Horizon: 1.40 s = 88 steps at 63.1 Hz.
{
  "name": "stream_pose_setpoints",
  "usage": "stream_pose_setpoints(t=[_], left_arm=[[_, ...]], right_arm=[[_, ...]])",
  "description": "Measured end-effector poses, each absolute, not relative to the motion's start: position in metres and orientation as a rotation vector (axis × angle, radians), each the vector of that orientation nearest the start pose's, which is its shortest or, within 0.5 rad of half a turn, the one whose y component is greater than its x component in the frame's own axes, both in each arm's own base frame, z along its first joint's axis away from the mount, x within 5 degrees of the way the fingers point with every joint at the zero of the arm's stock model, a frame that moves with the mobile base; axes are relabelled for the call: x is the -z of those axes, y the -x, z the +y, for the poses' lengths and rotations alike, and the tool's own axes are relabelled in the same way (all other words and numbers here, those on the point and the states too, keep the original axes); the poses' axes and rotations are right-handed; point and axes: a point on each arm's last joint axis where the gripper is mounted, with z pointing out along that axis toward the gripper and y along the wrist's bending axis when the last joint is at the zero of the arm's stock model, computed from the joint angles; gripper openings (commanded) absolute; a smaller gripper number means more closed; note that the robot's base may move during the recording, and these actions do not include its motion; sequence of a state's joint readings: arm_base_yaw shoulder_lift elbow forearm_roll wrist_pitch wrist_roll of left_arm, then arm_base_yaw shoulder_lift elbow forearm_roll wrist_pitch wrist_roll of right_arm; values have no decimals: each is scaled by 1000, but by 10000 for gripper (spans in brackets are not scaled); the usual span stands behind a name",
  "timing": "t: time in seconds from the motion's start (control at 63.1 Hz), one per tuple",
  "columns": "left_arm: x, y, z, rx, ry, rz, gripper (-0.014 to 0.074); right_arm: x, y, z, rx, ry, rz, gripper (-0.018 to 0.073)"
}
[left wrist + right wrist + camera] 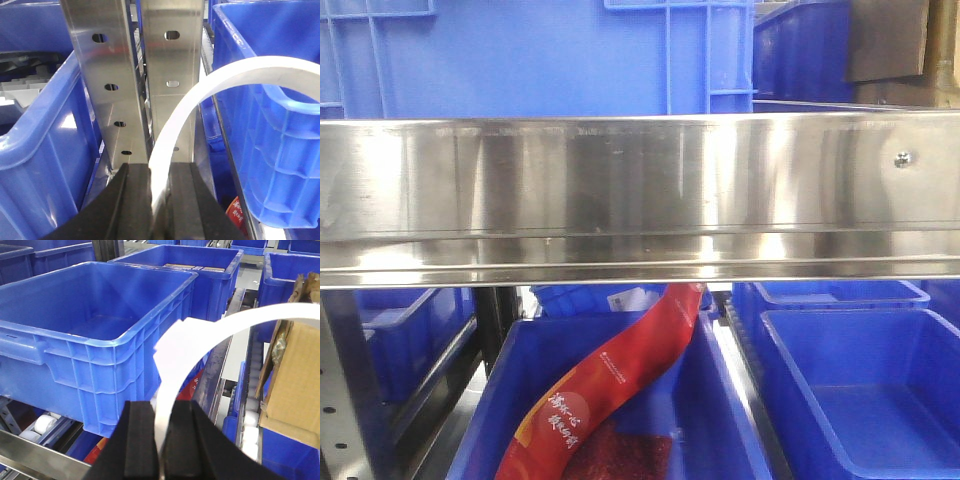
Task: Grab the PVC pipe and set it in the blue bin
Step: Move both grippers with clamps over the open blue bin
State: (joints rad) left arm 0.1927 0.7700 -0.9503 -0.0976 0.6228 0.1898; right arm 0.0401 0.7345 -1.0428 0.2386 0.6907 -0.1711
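In the left wrist view, my left gripper point(159, 172) is shut on a white curved PVC pipe point(200, 95). The pipe arcs up and to the right, in front of a blue bin point(270, 115). In the right wrist view, my right gripper point(162, 410) is shut on a white curved PVC pipe point(210, 332) with a flat tab near the fingers. It arcs right, beside a large empty blue bin point(90, 325). I cannot tell whether both hold one piece. Neither gripper shows in the front view.
A steel shelf beam point(640, 200) fills the front view, with a blue bin holding a red packet point(620, 380) and an empty bin point(860, 390) below. Perforated steel uprights point(100, 75) stand ahead of the left gripper. A cardboard box point(295, 370) sits right of the right gripper.
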Motion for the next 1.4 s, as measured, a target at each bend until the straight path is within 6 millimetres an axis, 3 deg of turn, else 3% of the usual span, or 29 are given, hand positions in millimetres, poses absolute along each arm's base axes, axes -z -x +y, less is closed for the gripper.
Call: stream_pose_setpoints(t=[0.666,0.682,0.729,1.047,1.396], left_arm=[[-409,-145,24,-160,44,1863,-111],[-439,-161,-4,-10,-105,1739,-111],[-445,-165,-7,4,-120,1730,-111],[-463,-207,-19,44,-169,1732,-111],[-462,-248,-41,95,-233,1708,-111]], right_arm=[[-433,-125,19,-178,129,1848,-154],[-434,-125,22,-251,109,1838,-154],[-434,-125,22,-251,109,1838,-154],[-434,-125,22,-254,109,1838,-154],[-434,-125,22,-253,108,1836,-154]])
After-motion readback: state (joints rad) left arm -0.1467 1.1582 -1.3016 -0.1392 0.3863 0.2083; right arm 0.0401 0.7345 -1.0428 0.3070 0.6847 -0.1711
